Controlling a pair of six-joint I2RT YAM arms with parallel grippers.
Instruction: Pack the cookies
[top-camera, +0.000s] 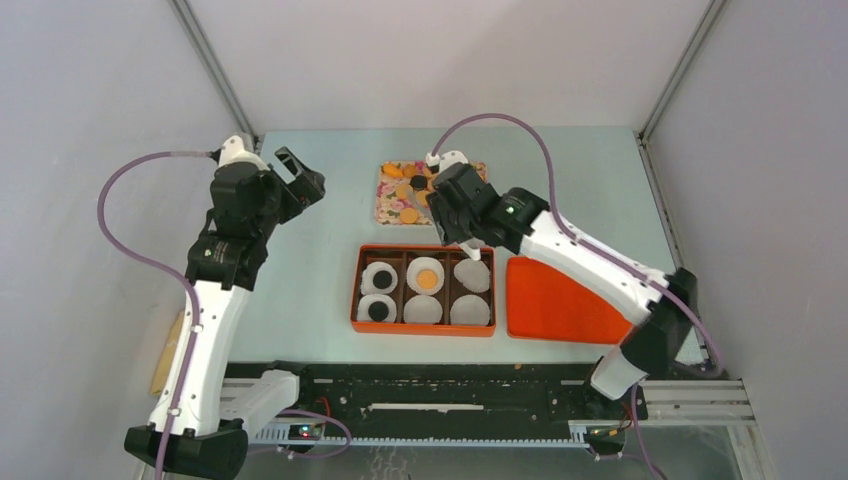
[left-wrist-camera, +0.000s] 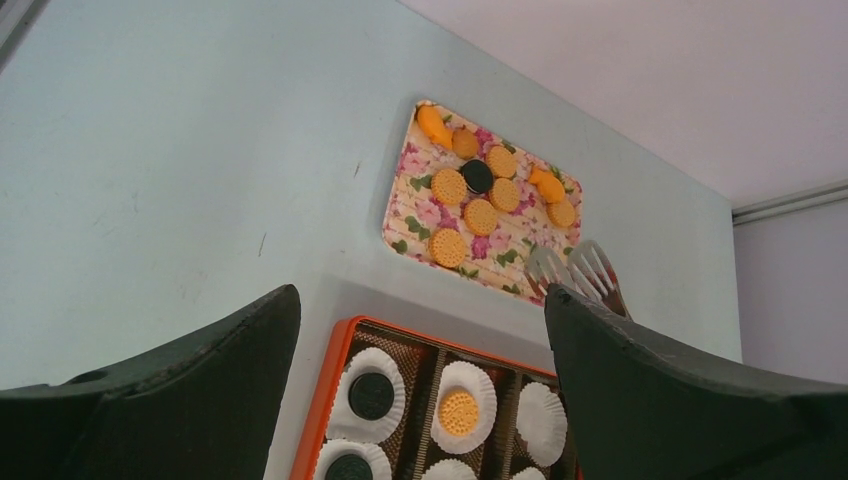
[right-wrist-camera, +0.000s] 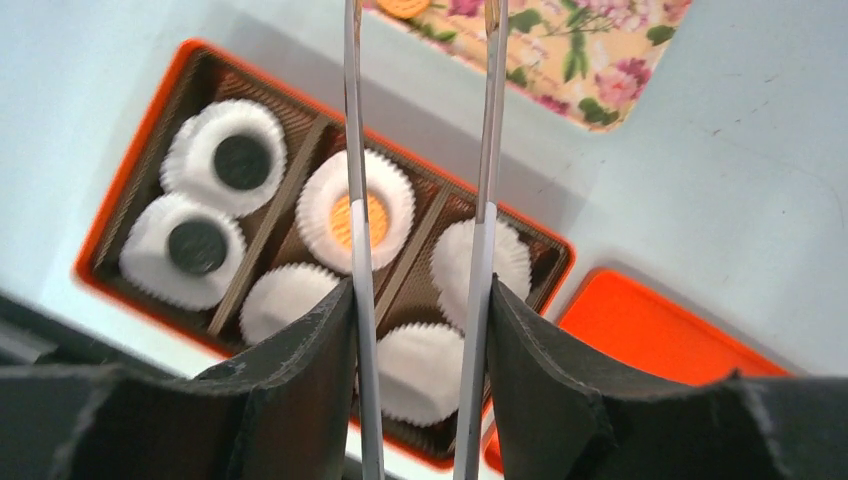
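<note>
Top external view: the orange box (top-camera: 356, 300) sits on the bench (top-camera: 300, 270) with six white paper cups (top-camera: 470, 311) in it. Three cups have cookies (top-camera: 427, 281) in them: two black ones on the left and one orange one in the back middle. The other three cups have none. More cookies lie on the flowery tray (top-camera: 388, 210) just behind the box. The orange lid (top-camera: 550, 300) lies to the right of the box. The right end effector (top-camera: 468, 245) hangs over the back of the box, near the tray. The left end effector (top-camera: 303, 177) is well off to the left, up in the air.

Left wrist view: the left end effector is wide open and holds nothing. The tray has many orange cookies and one black cookie (left-wrist-camera: 477, 176). The forked tips of the tongs (left-wrist-camera: 578, 272) are by the tray's near right corner. I see no cookie between them.

Right wrist view: the right end effector is clenched on the tongs. Their two thin arms run up between its fingers (right-wrist-camera: 300, 380). The tips go out of the picture at the top.

The step looks like fetching the next cookie. To do it well, put the tips on either side of one cookie that lies alone. Squeeze softly so it does not pop out. Lift it flat and let it go over the middle of an empty cup (right-wrist-camera: 470, 260).
</note>
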